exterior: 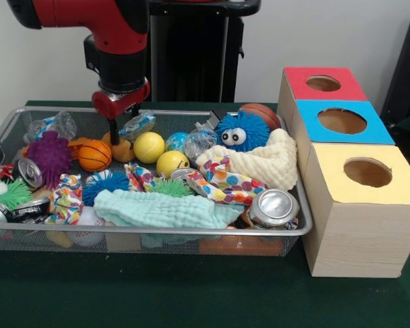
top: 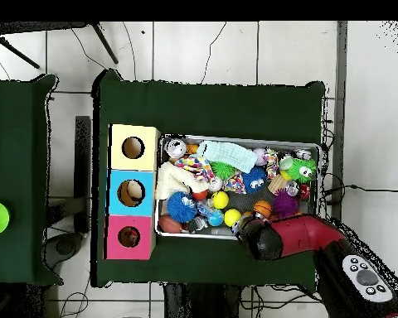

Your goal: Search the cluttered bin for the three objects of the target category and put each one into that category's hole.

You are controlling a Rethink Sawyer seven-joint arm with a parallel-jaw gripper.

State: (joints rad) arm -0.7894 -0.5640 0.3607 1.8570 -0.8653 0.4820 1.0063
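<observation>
My gripper [exterior: 114, 134] hangs from the red and black arm [exterior: 116, 48] at the bin's back left. It reaches down just behind a small orange basketball [exterior: 94, 155] and touches or nearly touches an orange toy [exterior: 123, 150]. Two yellow balls [exterior: 149, 146] [exterior: 171, 162] lie to its right, and a brown ball [exterior: 260, 113] sits at the back right corner. Red [exterior: 323, 83], blue [exterior: 342, 121] and yellow [exterior: 367, 172] holes top the wooden boxes to the right of the bin. Overhead, the arm's wrist [top: 257, 238] hides the gripper at the bin's edge.
The wire bin [exterior: 157, 234] is crammed with a purple spiky ball [exterior: 49, 156], a blue fuzzy toy with eyes [exterior: 240, 132], cream cloth [exterior: 273, 160], mint cloth [exterior: 157, 208], patterned rags, plastic wrappers and crushed cans [exterior: 273, 207]. Green cloth covers the table [exterior: 191, 294].
</observation>
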